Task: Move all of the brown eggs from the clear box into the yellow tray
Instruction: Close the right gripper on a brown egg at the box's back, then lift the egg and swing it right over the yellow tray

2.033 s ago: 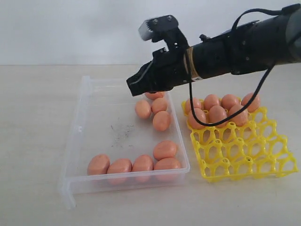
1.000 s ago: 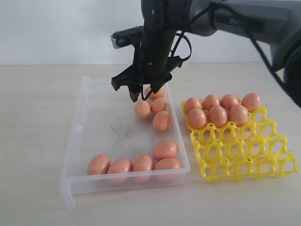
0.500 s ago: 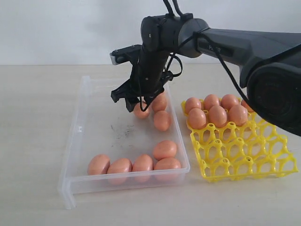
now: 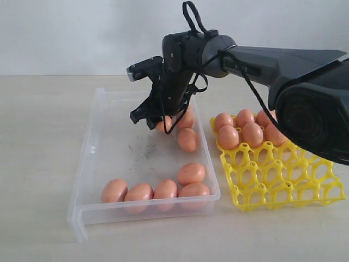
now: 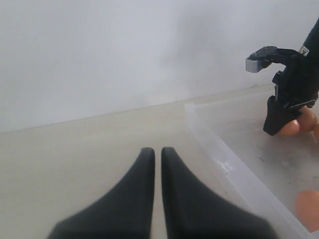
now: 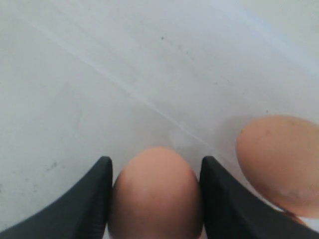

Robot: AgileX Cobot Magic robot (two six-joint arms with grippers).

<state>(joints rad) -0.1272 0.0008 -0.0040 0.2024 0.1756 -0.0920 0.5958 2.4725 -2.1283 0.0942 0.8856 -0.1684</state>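
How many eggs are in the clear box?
8 eggs: four along the box's front wall at; one behind them; two by the right wall; one in the right end effector; more may hide behind it.

The brown eggs [image 4: 187, 140] have smooth shells with a soft, low sheen and faint speckling. Close up, one egg [image 6: 155, 199] looks matt and finely grained. The clear box [image 4: 122, 169] is see-through plastic, shiny along its rim, its floor dulled by dark scuffs [image 4: 142, 150]. The yellow tray [image 4: 283, 180] is bright moulded plastic with a slight gloss. The table [image 4: 43, 109] is pale, smooth and matt. The wall [image 4: 82, 33] is plain matt white. The arm [image 4: 283, 54] has a dark, half-glossy casing. The right gripper [image 6: 155, 164] and left gripper [image 5: 154, 152] have black, smooth, matt fingers [image 5: 129, 199], seemingly plastic.
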